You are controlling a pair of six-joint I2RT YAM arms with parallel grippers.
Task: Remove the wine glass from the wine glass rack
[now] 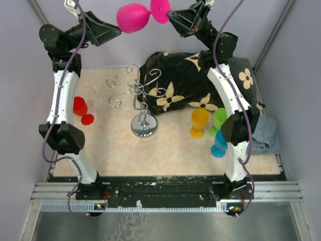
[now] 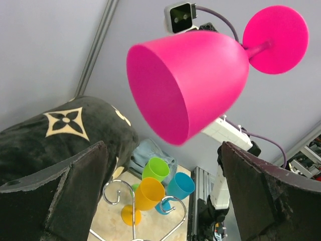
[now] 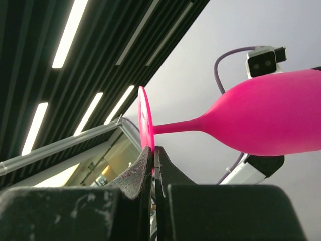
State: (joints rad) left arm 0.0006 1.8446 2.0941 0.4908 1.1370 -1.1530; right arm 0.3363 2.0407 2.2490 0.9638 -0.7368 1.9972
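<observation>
Pink wine glass (image 1: 133, 17), top view: it lies sideways in the air at 12 o'clock, well apart from the wire rack (image 1: 143, 103), which stands mid-table on its round base. The right gripper (image 1: 169, 16), reaching in from 1 o'clock, is closed on the glass's foot. The left gripper (image 1: 119, 29), at 11 o'clock, has its jaws spread beside the bowl; contact cannot be judged here. A black flowered cloth (image 1: 180, 80) lies at 2 o'clock of the rack. A red cup (image 1: 80, 108) stands at 9 o'clock. Yellow (image 1: 199, 120), green (image 1: 219, 119) and blue (image 1: 219, 145) cups stand at 3 to 4 o'clock, the last two partly hidden by the right arm.

Left wrist view: the fingers (image 2: 75, 191) stand wide apart at 7 and 5 o'clock, holding nothing. The bowl hangs above them, its mouth turned toward 8 o'clock, with a gap showing on each side. The right gripper is mostly hidden behind the bowl. Curled rack hooks at 6 o'clock are cut off by the frame edge.

Right wrist view: the fingers (image 3: 145, 173) press together on the rim of the foot. The stem runs toward 3 o'clock, and the bowl is cut off at the right edge.
</observation>
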